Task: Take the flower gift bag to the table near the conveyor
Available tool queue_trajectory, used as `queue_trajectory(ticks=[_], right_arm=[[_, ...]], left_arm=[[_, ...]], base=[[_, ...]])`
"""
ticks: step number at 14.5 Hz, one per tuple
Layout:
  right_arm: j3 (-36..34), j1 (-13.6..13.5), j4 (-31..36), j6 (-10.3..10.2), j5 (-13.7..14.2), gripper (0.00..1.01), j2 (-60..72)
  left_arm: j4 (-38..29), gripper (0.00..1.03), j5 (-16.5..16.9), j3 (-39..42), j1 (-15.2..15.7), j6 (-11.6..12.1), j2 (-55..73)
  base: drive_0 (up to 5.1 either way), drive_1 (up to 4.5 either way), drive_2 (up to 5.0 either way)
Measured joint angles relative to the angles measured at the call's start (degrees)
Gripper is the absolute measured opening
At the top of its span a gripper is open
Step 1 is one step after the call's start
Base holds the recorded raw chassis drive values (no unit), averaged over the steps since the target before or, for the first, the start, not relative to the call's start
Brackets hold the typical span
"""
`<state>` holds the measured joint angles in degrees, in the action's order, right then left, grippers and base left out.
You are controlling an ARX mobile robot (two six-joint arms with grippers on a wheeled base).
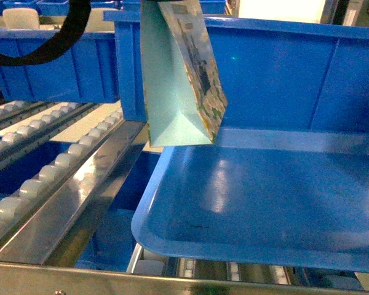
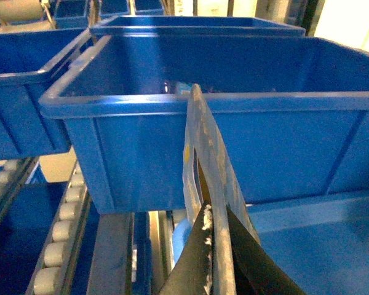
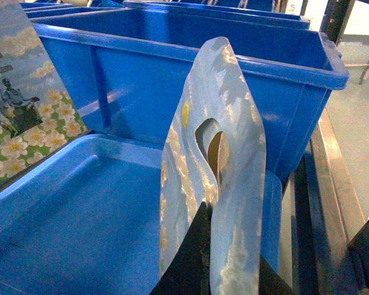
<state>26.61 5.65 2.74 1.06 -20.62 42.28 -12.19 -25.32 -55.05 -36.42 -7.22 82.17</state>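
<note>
Hanging in the head view over the far-left corner of a glossy blue plastic tray (image 1: 264, 209): 1 flower-printed paper gift bag with a mint-green side panel (image 1: 181, 80), tilted, base just above the tray's rim; cannot tell whether touching. Directly behind, a deep blue plastic bin (image 1: 283, 74). To the left and lower down, the conveyor of shiny steel rails and rows of small white rollers (image 1: 49, 178), beside the tray and apart from the bag.

Clamped in the left gripper (image 2: 215, 246): the gift bag's thin top, seen edge-on in the left wrist view, dark fingers pressed tight against the paper with no gap.

Pinched the same way in the right gripper (image 3: 224, 252): the same paper bag with sky-and-cloud print and a cut-out handle (image 3: 227, 153), over the tray, in front of the bin. At the left edge of the right wrist view, the bag's white flowers on green.
</note>
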Motion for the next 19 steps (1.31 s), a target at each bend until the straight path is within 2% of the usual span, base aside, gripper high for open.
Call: queue_trajectory(ticks=[4,5,8,19], right_arm=[[0.0,0.0,0.0,0.0,0.0,0.02,0.0],[0.0,0.0,0.0,0.0,0.0,0.02,0.0],[0.0,0.0,-0.1,0.0,0.3,0.02,0.0],[0.0,0.0,-0.1,0.0,0.2,0.02,0.0]], left_arm=[[-7.7,0.02,-1.2,4.7,2.9,5.9,-1.5],[-7.8,0.02,-1.3,4.7,3.0,6.3,-2.0],[-7.7,0.02,-1.2,4.7,2.6,7.2,-2.0],[-7.7,0.02,-1.5,4.7,3.1,7.4,-2.0]], base=[[0.0,0.00,0.0],[0.0,0.00,0.0],[0.0,0.00,0.0],[0.0,0.00,0.0]])
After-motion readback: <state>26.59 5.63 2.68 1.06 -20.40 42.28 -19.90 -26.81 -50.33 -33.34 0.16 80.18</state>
